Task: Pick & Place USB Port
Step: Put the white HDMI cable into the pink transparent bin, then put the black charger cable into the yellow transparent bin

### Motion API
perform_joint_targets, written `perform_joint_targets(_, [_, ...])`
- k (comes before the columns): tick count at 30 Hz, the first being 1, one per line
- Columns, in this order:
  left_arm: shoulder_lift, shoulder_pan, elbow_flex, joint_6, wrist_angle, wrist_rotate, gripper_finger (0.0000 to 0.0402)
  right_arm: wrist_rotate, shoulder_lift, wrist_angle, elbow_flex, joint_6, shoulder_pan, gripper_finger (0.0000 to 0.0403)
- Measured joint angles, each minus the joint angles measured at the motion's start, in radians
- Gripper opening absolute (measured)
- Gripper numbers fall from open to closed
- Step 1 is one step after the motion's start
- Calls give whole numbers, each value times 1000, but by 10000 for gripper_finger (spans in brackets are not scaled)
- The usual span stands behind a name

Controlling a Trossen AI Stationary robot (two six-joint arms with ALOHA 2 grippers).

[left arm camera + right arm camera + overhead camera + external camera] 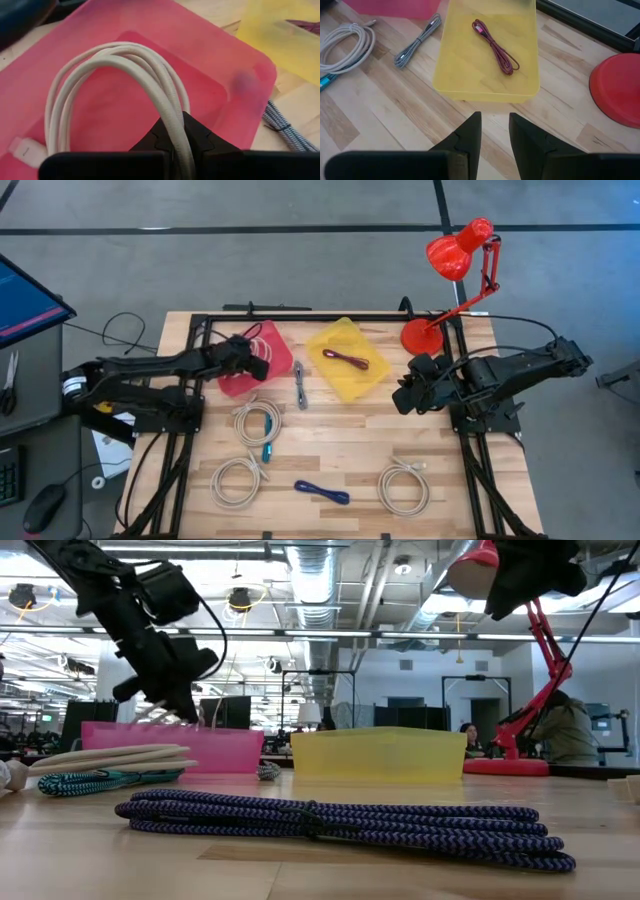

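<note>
Wood: the slatted table (340,455) carries every item; places below are given relative to the yellow bin (347,359), which sits near the table's far edge.
Around the bin: a pink bin (262,360) lies to its left, with a grey braided cable (300,385) on the bare wood between the two.
Inside the yellow bin: a dark red cable (495,46), loosely folded, lies across its floor.
Red lamp: its base (421,336) stands just right of the yellow bin, the shade (460,250) reaching out beyond the table's far edge.
Nearer side of the table: a white coil (257,421) with a teal cable (267,451) beside it, two more white coils (238,481) and (404,487), and a dark blue bundled cable (322,492) between them.
In the way: nothing lies over the pink bin's opening apart from the left arm itself.
Left gripper (176,135): over the pink bin, fingers clenched on a white cable (125,75).
White cable: a thick, woven, cream-white loop hanging from the fingertips down into the pink bin, its white plug (25,150) near the bin floor.
Right gripper (495,131): poised just right of the yellow bin, near its nearer rim, fingers slightly parted and holding nothing.
</note>
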Motion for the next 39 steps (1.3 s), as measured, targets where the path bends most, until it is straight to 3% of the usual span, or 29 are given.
perform_joint_targets(8, [69,0,0,-20,44,0,17,0,0,0,0,0,0,91])
perform_joint_targets(21, [57,0,0,-27,53,20,115,-1,0,-2,1,-11,0,91])
perform_joint_targets(33, [-141,-2,0,3,72,190,114,-3,0,-3,1,-37,0,91])
perform_joint_targets(39, [-294,-2,0,-1,129,378,100,-6,0,-2,1,-64,0,91])
